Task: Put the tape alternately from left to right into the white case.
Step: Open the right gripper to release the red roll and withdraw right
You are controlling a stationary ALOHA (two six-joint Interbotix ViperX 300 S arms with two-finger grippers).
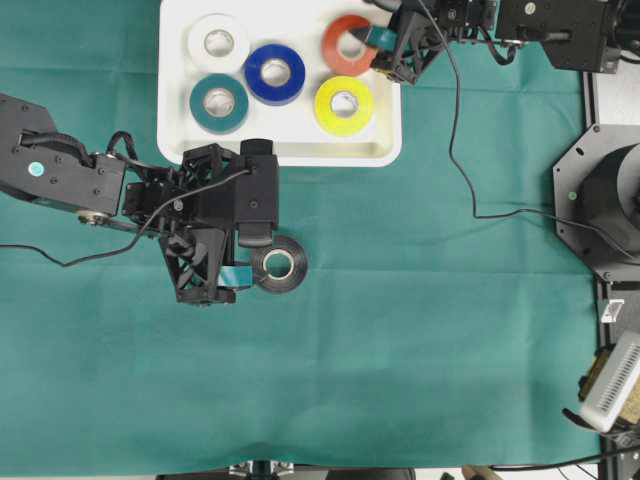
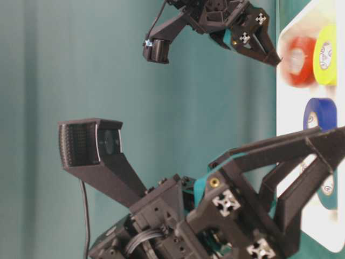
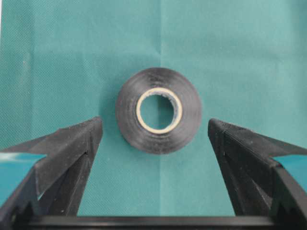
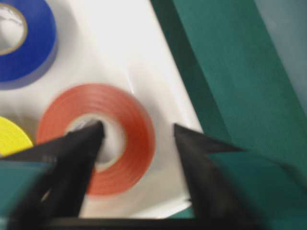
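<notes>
Between my left end effector (image 3: 156, 143) and its spread-open fingers lies the black ring-shaped roll of tape (image 3: 158, 109), flat on the green-clothed bench (image 1: 420, 330), dead ahead and nearest this arm. My right end effector (image 4: 139, 134) stands open over the red roll (image 4: 96, 139) in the shallow white plastic case (image 1: 175, 110). No legible writing.
</notes>
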